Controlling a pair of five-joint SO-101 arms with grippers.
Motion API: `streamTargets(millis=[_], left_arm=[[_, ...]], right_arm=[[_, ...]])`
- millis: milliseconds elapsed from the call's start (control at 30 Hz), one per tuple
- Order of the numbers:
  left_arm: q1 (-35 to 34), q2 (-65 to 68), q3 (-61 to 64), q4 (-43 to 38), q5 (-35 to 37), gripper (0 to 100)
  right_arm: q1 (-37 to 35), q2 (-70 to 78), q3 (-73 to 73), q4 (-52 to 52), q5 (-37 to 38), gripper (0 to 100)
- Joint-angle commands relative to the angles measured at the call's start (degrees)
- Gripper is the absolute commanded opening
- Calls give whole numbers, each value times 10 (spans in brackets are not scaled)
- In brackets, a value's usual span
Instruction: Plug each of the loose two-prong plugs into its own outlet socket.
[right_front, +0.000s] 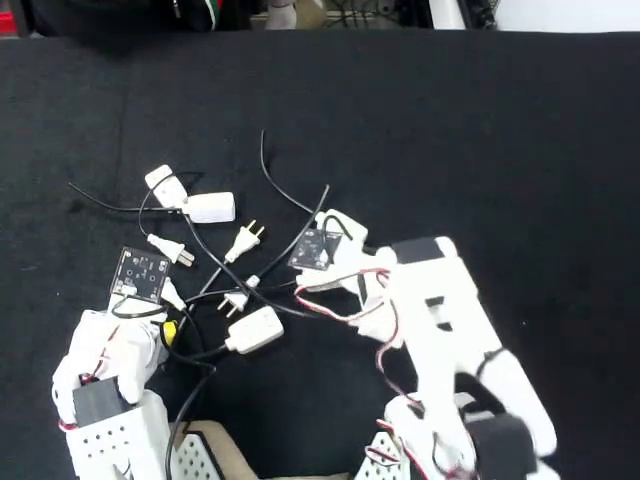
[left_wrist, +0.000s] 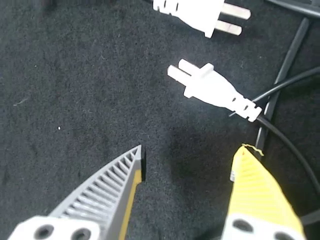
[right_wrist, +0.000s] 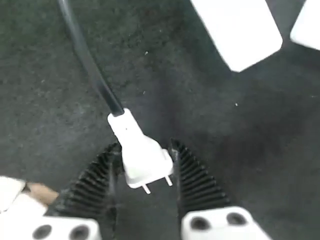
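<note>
1. The left claw (left_wrist: 191, 150) is spread wide, its grey finger (left_wrist: 112, 187) and yellow finger (left_wrist: 260, 190) well apart, with nothing between them. It hangs over the black worktop (right_front: 500, 150).
2. A loose plug (left_wrist: 210, 91) lies just ahead of the left claw's tips, closer to the yellow finger. It is flat on the worktop and touches neither finger. Its two prongs point away from its black cord (left_wrist: 285, 82), which runs past the yellow finger.
3. A second plug (left_wrist: 195, 12) lies farther ahead of the left claw, beyond the loose plug and apart from it.
4. The right claw (right_wrist: 144, 147) is pinching a held plug (right_wrist: 142, 160). Its two black ribbed fingers (right_wrist: 197, 180) press on either side of the white body. The prongs point back toward the wrist, and the black cable (right_wrist: 85, 60) leads away from the tips.
5. A white outlet block (right_wrist: 240, 30) lies ahead of the right claw, apart from the held plug. The corner of another block (right_wrist: 307, 25) lies just beside it.
6. In the high view, four white outlet blocks and several plugs lie among black cords in front of both arms.
</note>
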Motion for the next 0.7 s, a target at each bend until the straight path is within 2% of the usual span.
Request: streamTargets(millis=[0, 133, 200, 367, 500, 667], left_arm=[[8, -2, 3, 4, -5, 285], [8, -2, 3, 4, -5, 285], [8, -2, 3, 4, -5, 285], [8, -2, 3, 4, -5, 285], [8, -2, 3, 4, -5, 285], [8, -2, 3, 4, -5, 285]], right_arm=[[-7, 55, -33, -36, 2, 201], [-10, 53, -42, -36, 2, 363], [-10, 32, -41, -22, 2, 397], [-11, -73, -24, 44, 3, 348], [-41, -167, 55, 47, 2, 271], [-100, -247, 164, -24, -73, 178]])
